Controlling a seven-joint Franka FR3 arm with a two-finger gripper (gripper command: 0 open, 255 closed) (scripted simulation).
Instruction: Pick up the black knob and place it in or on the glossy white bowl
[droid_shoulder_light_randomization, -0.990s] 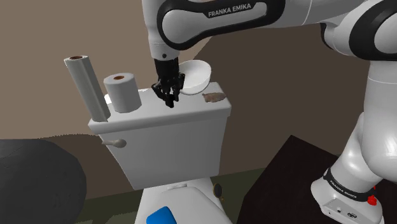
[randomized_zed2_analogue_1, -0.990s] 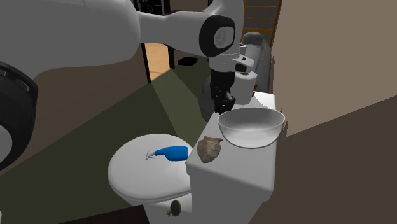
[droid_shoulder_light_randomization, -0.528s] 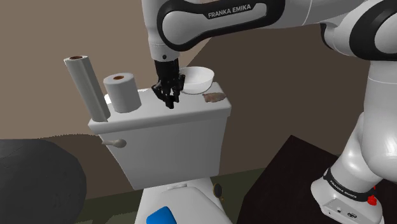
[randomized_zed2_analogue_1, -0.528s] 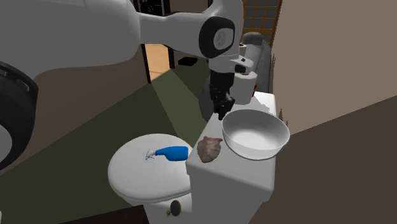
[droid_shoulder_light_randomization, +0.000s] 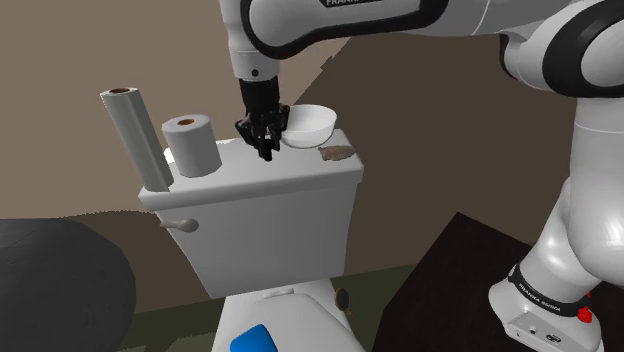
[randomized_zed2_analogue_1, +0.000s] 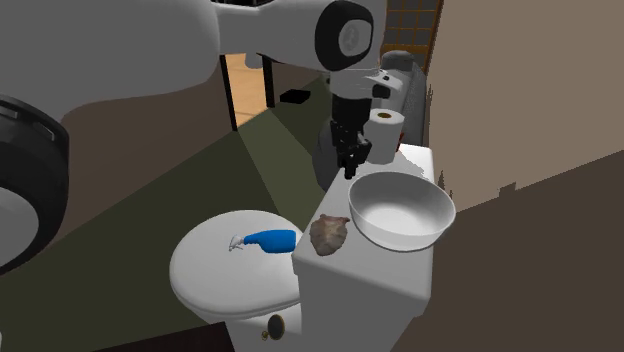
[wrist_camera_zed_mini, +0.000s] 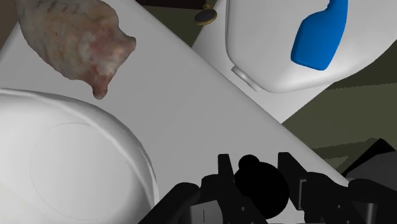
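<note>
**Holding the knob (wrist_camera_zed_mini: 257, 186) just short of the bowl (wrist_camera_zed_mini: 127, 156)**

Closest to the wrist camera, the gripper (wrist_camera_zed_mini: 256, 170) was clamped on the black knob. Its two black fingers pressed the knob's rounded body from either side, with no gap showing. The grasp step looked done, and the step in hand was judged to be the carry to the bowl.

Just beside the fingers lay the bowl's white rim, its hollow open and with nothing in it. In the shoulder view the gripper hung over the toilet tank's lid (droid_shoulder_light_randomization: 290, 178), on the bowl's left in that view. It was near the bowl's wall and seemingly apart from it. Whether the knob cleared the lid could not be told.

Past the bowl, a mottled pink-brown shell (wrist_camera_zed_mini: 70, 38) sat on the same lid, close to the bowl's far side. Farther along the lid in the shoulder view stood a toilet roll (droid_shoulder_light_randomization: 192, 145) and a taller grey roll (droid_shoulder_light_randomization: 138, 135). Both were well apart from the gripper's likely path.

Farthest off, below the tank, the toilet's closed seat cover (randomized_zed2_analogue_1: 215, 275) carried a blue object (wrist_camera_zed_mini: 318, 35).

The next move probably called for a short sideways shift until the knob sat over the bowl's hollow. It would need enough height to clear the rim, then a small descent before the fingers parted. The likely risk was clipping the rim and nudging the bowl toward the shell or the lid's edge.
</note>
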